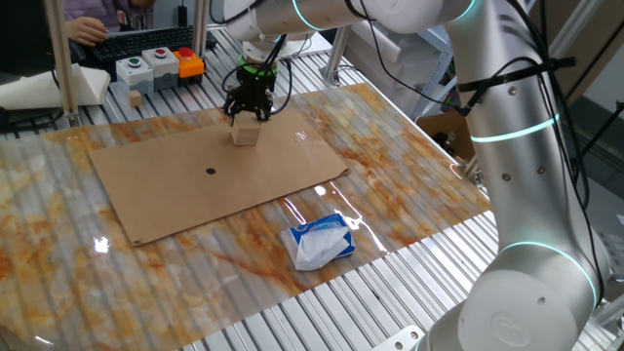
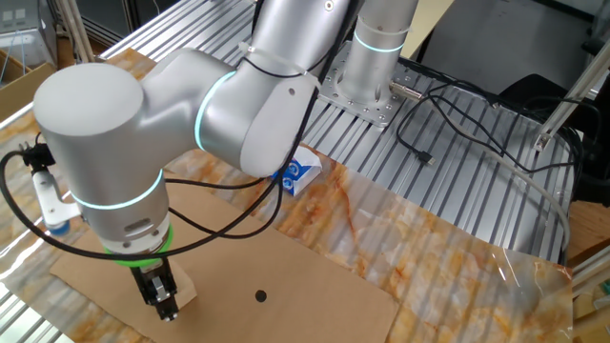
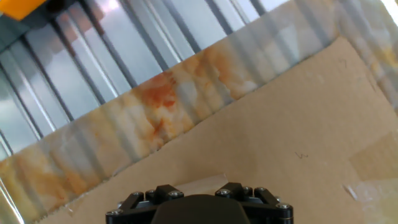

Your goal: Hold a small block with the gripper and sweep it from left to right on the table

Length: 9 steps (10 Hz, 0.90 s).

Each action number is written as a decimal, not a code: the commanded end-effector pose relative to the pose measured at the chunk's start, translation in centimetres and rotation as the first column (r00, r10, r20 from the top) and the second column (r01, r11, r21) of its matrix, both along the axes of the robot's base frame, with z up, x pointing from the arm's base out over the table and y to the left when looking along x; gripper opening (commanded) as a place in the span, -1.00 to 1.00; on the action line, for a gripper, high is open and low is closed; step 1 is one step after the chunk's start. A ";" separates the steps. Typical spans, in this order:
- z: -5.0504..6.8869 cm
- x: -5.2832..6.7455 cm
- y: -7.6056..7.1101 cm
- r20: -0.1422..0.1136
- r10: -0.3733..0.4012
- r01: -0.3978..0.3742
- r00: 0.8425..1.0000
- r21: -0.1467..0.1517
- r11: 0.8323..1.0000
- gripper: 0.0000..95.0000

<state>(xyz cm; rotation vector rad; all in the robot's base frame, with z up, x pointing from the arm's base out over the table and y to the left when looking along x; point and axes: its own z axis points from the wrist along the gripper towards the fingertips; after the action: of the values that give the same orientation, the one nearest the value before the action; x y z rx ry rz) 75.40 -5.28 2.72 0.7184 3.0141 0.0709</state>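
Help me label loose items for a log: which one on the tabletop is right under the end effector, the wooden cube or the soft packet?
The small wooden cube, on the cardboard sheet directly beneath the end effector; the white-and-blue packet lies apart on the marbled table.

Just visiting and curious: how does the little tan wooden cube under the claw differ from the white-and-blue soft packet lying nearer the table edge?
The small light-tan wooden cube is plain, hard-edged and square; the white-and-blue soft packet is crumpled, printed and larger. The cube sits on the flat brown cardboard sheet below the fingers of the black two-fingered gripper; the packet lies untouched on the glossy marbled table. Both are light-coloured.
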 end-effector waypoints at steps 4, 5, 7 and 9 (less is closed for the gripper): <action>0.1 -0.1 0.0 -0.007 -0.004 0.004 1.000 0.004 1.000 -0.60; 0.1 -0.1 0.0 -0.009 -0.004 0.004 1.000 0.005 1.000 -0.60; 0.1 -0.1 0.0 -0.007 -0.004 0.004 1.000 0.006 1.000 -0.20; 0.1 -0.1 0.0 -0.005 -0.007 0.007 1.000 0.003 1.000 -0.20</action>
<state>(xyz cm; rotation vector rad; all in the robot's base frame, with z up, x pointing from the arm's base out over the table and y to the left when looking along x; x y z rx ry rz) 75.28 -5.30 2.75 0.7311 3.0155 0.0709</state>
